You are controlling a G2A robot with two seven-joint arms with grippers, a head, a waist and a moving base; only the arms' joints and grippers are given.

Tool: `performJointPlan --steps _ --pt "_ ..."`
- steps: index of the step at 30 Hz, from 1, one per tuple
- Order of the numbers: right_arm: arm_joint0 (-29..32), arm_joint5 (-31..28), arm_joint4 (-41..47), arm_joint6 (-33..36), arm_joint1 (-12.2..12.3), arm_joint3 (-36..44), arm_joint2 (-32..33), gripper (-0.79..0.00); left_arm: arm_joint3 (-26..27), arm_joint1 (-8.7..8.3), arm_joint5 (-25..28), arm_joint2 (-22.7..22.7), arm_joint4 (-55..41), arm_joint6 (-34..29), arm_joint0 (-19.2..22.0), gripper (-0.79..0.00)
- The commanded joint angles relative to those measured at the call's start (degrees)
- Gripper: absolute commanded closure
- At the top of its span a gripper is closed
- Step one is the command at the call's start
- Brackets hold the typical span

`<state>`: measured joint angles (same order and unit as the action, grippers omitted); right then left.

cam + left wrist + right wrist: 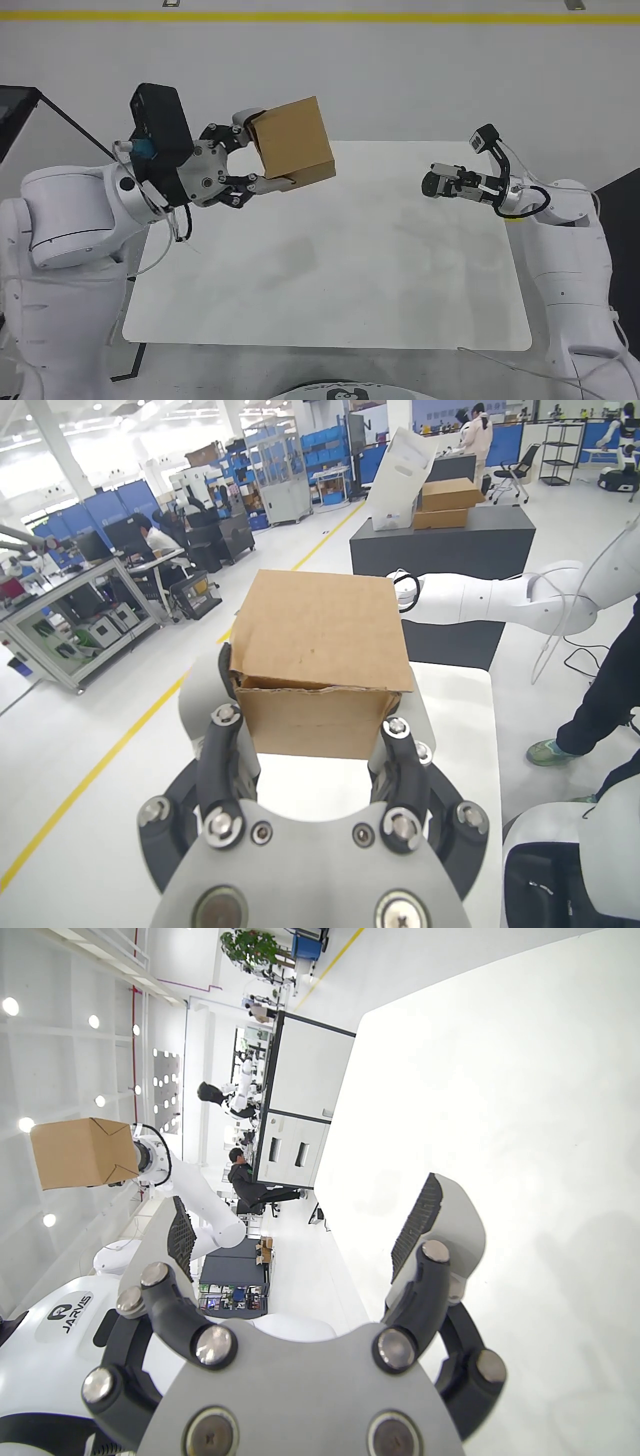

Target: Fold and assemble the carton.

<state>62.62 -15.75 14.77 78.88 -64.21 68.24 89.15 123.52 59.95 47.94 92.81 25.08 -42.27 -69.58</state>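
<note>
A brown cardboard carton (293, 140), folded into a closed box, hangs in the air over the table's far left corner. My left gripper (258, 152) is shut on the carton, one finger on each side of it. The left wrist view has the carton (320, 660) wedged between my two fingers (226, 680), its flap edges rough at the near face. My right gripper (428, 183) hovers open and holds nothing above the right part of the table. From the right wrist the carton (82, 1153) is far off on the other arm, and my right gripper (305, 1218) stands wide apart.
The white table top (340, 270) is bare between the arms. A dark frame (30, 105) stands off the far left corner. A person's legs (590, 710) stand beside the table in the left wrist view.
</note>
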Motion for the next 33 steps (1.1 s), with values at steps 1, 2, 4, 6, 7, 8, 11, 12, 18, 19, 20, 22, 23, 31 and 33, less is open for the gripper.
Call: performJointPlan --steps 1,2,4,6,7,8,11,12,18,19,20,22,23,31,33 --pt "0.0 0.0 0.0 0.0 0.0 0.0 0.0 -0.785 -1.0 -0.45 2.1 1.9 -2.3 -0.5 0.6 0.000" --pt "0.0 0.0 0.0 0.0 0.0 0.0 0.0 -0.785 -1.2 -0.70 3.3 2.8 -3.7 -0.9 0.8 0.000" --pt "0.0 0.0 0.0 0.0 0.0 0.0 0.0 -0.785 -1.9 -1.23 4.8 4.5 -6.5 -1.9 1.0 0.000" --pt "0.0 0.0 0.0 0.0 0.0 0.0 0.0 -0.785 -2.6 -1.78 6.1 5.9 -9.0 -3.2 1.1 0.000" --pt "0.0 0.0 0.0 0.0 0.0 0.0 0.0 -0.785 -2.8 -2.05 7.0 6.4 -10.2 -3.7 1.0 0.000" --pt "0.0 0.0 0.0 0.0 0.0 0.0 0.0 -0.785 -3.2 -2.31 7.9 6.7 -11.3 -4.3 0.8 0.000" --pt "0.0 0.0 0.0 0.0 0.0 0.0 0.0 -0.785 -3.3 -2.40 8.1 6.9 -11.5 -4.6 0.8 0.000" --pt "0.0 0.0 0.0 0.0 0.0 0.0 0.0 -0.785 -3.3 -2.40 8.1 6.9 -11.5 -4.6 0.8 0.000" --pt "0.0 0.0 0.0 0.0 0.0 0.0 0.0 -0.785 -3.3 -2.40 8.1 6.9 -11.5 -4.6 0.8 0.000" --pt "0.0 0.0 0.0 0.0 0.0 0.0 0.0 -0.785 -3.3 -2.40 8.1 6.9 -11.5 -4.6 0.8 0.000" --pt "0.0 0.0 0.0 0.0 0.0 0.0 0.0 -0.785 -3.3 -2.40 8.1 6.9 -11.5 -4.6 0.8 0.000" --pt "0.0 0.0 0.0 0.0 0.0 0.0 0.0 -0.785 -2.2 -2.41 8.0 6.9 -10.5 -2.7 0.9 0.000" --pt "0.0 0.0 0.0 0.0 0.0 0.0 0.0 -0.785 -1.6 -2.47 9.4 6.7 -9.6 -2.3 1.2 0.000" --pt "0.0 0.0 0.0 0.0 0.0 0.0 0.0 -0.785 4.0 -3.65 10.1 2.1 -1.0 2.3 5.5 0.000" --pt "0.0 0.0 0.0 0.0 0.0 0.0 0.0 -0.785 4.2 -4.03 10.1 1.7 2.2 4.7 6.2 0.000"
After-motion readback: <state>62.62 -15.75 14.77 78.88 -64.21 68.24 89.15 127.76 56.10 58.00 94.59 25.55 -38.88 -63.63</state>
